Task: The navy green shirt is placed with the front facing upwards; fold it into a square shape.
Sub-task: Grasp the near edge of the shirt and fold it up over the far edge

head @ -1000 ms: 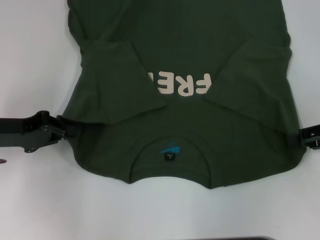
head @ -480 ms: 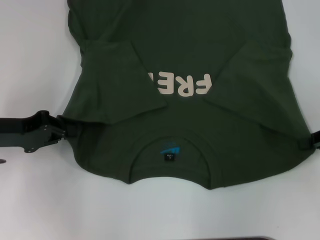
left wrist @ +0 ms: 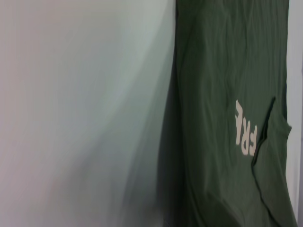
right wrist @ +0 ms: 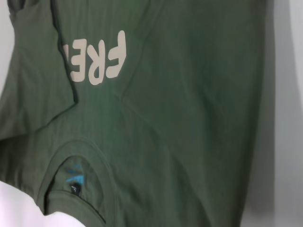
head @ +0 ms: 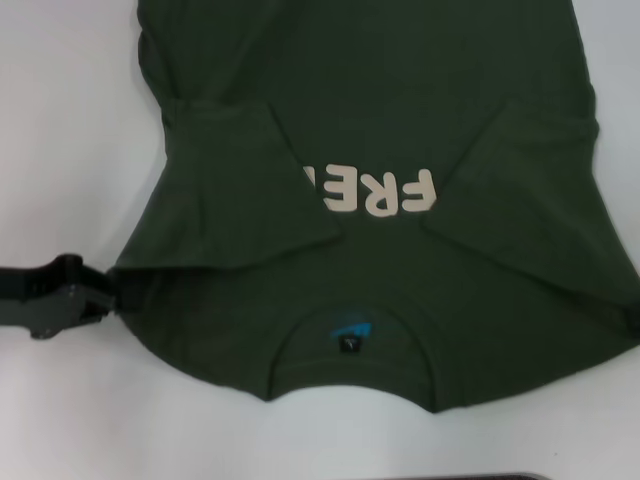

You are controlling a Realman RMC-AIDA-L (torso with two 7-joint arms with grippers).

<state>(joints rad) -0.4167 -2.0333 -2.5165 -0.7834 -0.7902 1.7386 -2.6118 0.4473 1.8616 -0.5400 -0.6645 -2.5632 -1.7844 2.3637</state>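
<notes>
Head view: the shirt [head: 380, 200] lies flat on the white table [head: 70, 130], collar nearest the robot, both sleeves folded inward over the cream lettering [head: 375, 193]. The left gripper [head: 100, 297] sits at the shirt's left shoulder edge, gripping the fabric. The right gripper is out of frame.

Left wrist view: shirt edge, partial lettering, bare table.

Right wrist view: collar, neck tag [right wrist: 75, 189], lettering, folded sleeve.
</notes>
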